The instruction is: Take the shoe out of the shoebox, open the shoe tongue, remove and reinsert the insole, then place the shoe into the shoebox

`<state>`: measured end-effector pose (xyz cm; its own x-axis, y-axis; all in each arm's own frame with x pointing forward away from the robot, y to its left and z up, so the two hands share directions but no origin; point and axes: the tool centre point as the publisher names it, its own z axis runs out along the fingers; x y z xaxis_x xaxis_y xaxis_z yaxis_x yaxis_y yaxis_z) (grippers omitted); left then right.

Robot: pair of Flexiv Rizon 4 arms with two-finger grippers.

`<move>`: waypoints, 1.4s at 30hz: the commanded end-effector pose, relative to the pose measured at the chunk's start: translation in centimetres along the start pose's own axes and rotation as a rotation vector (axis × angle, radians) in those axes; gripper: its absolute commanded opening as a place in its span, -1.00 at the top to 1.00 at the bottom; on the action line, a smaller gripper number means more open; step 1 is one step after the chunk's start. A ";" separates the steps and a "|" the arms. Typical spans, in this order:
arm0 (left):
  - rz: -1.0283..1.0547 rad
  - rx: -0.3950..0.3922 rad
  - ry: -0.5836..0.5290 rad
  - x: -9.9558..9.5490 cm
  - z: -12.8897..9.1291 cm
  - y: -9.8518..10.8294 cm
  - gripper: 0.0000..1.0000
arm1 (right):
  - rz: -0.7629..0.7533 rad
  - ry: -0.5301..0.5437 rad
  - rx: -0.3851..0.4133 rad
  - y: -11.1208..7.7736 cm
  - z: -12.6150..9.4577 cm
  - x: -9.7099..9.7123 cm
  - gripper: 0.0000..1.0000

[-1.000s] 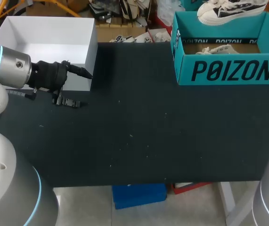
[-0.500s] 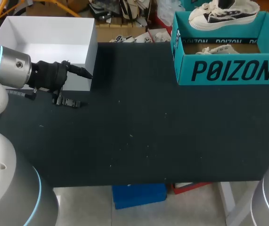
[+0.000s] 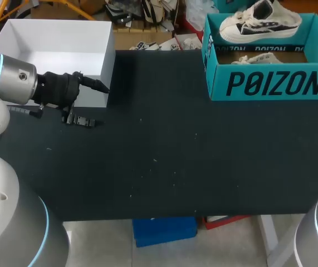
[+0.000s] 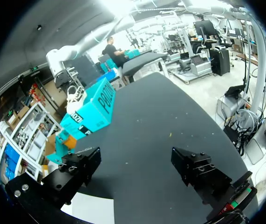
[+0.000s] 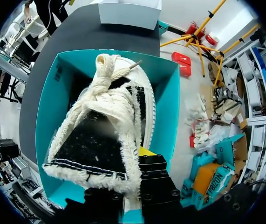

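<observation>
A white and black sneaker (image 3: pixel 259 25) hangs over the open teal shoebox (image 3: pixel 270 83) at the table's back right. My right gripper (image 3: pixel 263 8) is shut on its collar. In the right wrist view the sneaker (image 5: pixel 105 126) hangs roughly level from my right gripper (image 5: pixel 135 179), above the inside of the shoebox (image 5: pixel 170 102). A second pale sneaker (image 3: pixel 256 57) lies inside the box. My left gripper (image 3: pixel 100 105) stands open and empty at the left, beside a white box. In the left wrist view its fingers (image 4: pixel 77 168) are wide apart, with the shoebox (image 4: pixel 93 112) far ahead.
An open white box (image 3: pixel 53 39) stands at the back left, right by my left gripper. The black table top (image 3: pixel 175 150) stretches between the two boxes. A blue bin (image 3: pixel 164 231) sits below the table's front edge.
The sneaker has moved left and dropped a little lower over the shoebox, carried by my right gripper. My left arm has kept still.
</observation>
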<state>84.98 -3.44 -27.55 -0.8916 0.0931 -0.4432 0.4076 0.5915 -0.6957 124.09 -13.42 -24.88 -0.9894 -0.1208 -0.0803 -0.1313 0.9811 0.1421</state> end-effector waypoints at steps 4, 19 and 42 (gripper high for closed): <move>0.002 -0.001 -0.004 0.1 0.1 0.0 -1.00 | 0.008 0.013 -0.028 -0.4 2.6 -0.5 1.00; 0.002 -0.001 -0.004 0.1 0.1 0.0 -1.00 | 0.038 0.051 -0.060 -1.2 6.5 -0.5 1.00; 0.002 -0.001 -0.004 0.1 0.1 0.0 -1.00 | 0.037 0.122 -0.107 -2.5 11.3 -2.2 1.00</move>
<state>84.98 -3.44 -27.55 -0.8916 0.0931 -0.4432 0.4076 0.5915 -0.6957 123.87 -13.72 -35.75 -0.9943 -0.0780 -0.0731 -0.0933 0.9671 0.2367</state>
